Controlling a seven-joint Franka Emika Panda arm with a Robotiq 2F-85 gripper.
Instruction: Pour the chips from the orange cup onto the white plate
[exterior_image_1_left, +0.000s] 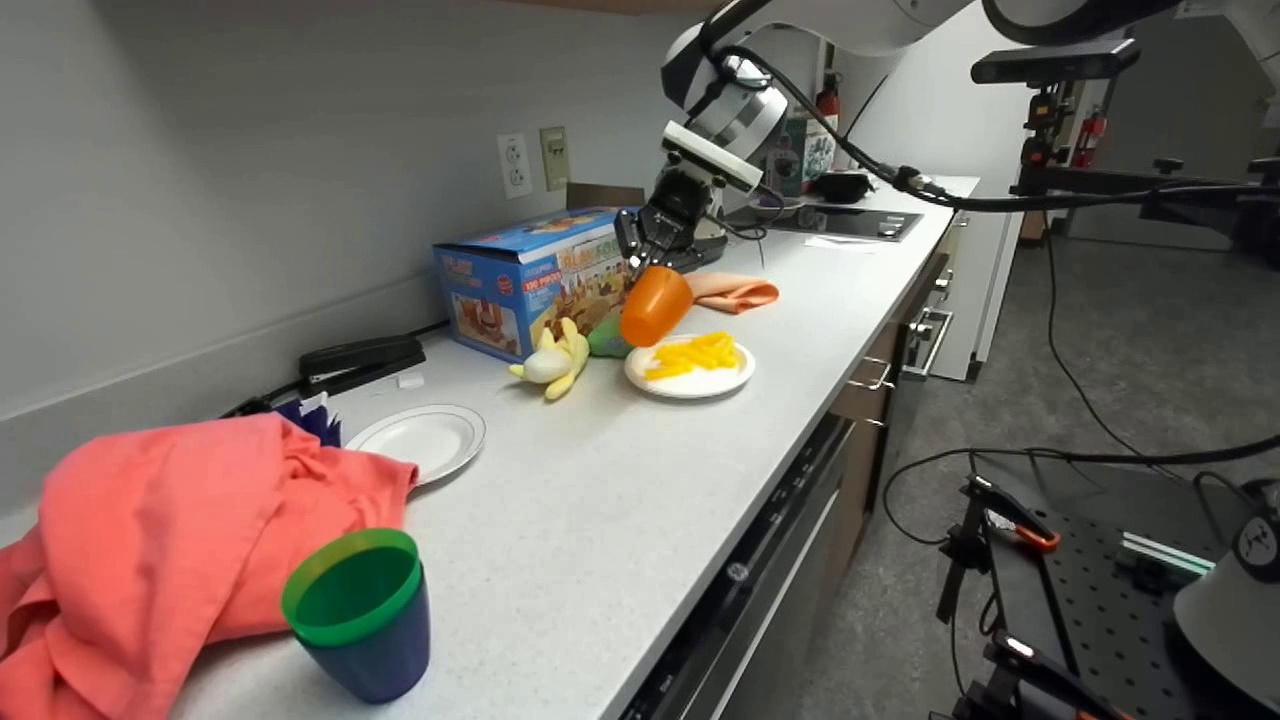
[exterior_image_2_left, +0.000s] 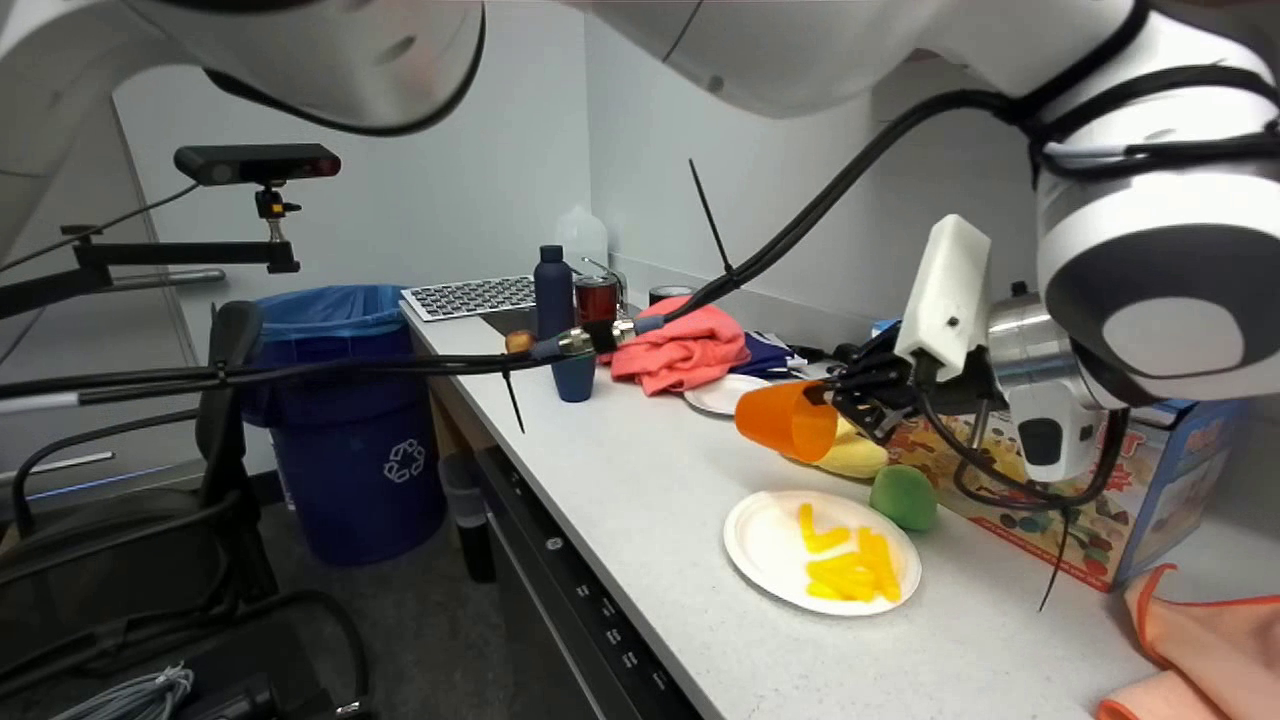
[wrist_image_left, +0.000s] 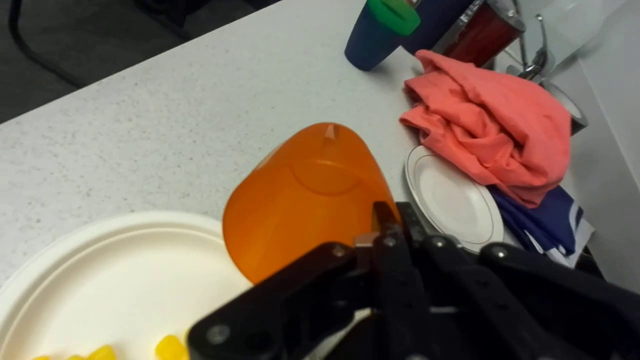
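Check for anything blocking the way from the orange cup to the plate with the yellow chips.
Nothing visible does: the orange cup, held tilted in the gripper, has open air between it and the white plate, where chips lie. The green object beside the plate looks out of the way.

A pale grey wall (exterior_image_1_left: 250, 180) backs the speckled counter (exterior_image_1_left: 550, 530) above a dark floor (exterior_image_1_left: 1150, 340).

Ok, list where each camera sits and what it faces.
In an exterior view: above the counter by the green cup, facing the cooktop; arm and jaws show.
In an exterior view: by the peach cloth, facing the blue bin; arm and jaws show.
Wrist view: behind the jaws, facing down past the orange cup; jaws show.
Shared by both exterior views: orange cup, white plate.
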